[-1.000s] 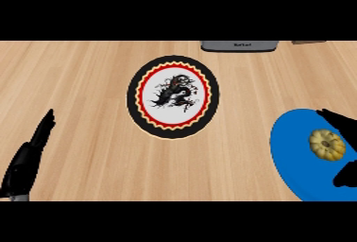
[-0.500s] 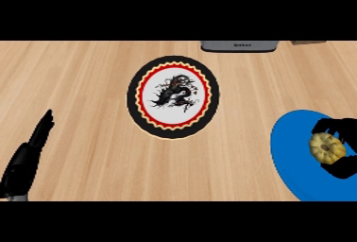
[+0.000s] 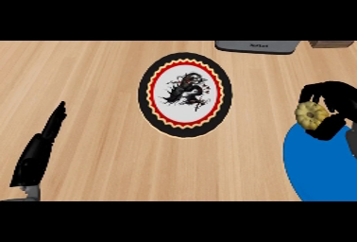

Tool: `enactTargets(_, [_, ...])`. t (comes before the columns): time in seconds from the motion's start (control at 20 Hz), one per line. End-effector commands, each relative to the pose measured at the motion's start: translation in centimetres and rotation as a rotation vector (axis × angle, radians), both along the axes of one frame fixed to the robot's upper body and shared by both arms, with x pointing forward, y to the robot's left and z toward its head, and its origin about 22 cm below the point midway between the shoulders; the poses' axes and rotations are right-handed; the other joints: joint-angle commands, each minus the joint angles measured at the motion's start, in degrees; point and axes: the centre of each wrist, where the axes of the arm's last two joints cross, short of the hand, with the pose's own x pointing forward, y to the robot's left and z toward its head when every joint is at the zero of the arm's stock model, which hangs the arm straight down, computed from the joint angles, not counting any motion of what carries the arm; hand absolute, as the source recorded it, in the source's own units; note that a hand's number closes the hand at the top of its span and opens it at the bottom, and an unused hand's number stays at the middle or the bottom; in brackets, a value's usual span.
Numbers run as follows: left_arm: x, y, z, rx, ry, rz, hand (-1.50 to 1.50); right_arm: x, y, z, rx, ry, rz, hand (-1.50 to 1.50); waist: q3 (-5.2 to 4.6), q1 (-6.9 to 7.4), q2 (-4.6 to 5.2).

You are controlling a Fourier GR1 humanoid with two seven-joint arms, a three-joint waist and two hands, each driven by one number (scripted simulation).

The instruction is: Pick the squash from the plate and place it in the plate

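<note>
The right hand is curled round the squash above the blue plate's top rim, near the counter's right edge. The left hand rests with straight fingers at the lower left corner.

1. You had a wooden counter filling the view, pale tan, its grain running from near to far.
2. You could see a grey device at the far edge of the counter, right of centre. Only its near part showed, with rounded corners. A small dark marking sat on its top, too small to read.
3. You also had a brown object in the far right corner, just beside the grey device. Only a thin strip of it showed, so you could not tell what it was.
4. Both of those lay well apart from the middle of the counter.
</note>
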Motion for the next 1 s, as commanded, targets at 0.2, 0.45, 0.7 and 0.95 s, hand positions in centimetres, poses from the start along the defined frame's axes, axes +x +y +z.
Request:
enactTargets(0.2, [0.5, -1.3, -0.5, 0.007, -0.006, -0.012, 0.0, 5.8, -0.1, 3.6, 0.076, -0.238, 0.071, 1.5, 0.09, 0.8, 0.33])
enactTargets(0.45, [-0.1, -0.3, -1.0, 0.009, 0.001, 0.008, 0.0, 7.3, -0.6, 8.0, 0.151, -0.499, 0.116, 1.5, 0.01, -0.45, -0.19])
enactTargets(0.7, [-0.4, 1.6, -1.0, 0.022, 0.035, 0.028, 0.0, 8.4, 1.6, 8.8, 0.335, -0.626, 0.317, 1.5, -0.08, -2.29, -0.78])
enactTargets(0.95, [-1.2, 0.4, -2.0, -0.008, 0.034, 0.054, 0.0, 9.9, 4.6, 11.5, 0.474, -0.546, 0.478, 1.5, -0.15, -3.04, -1.12])
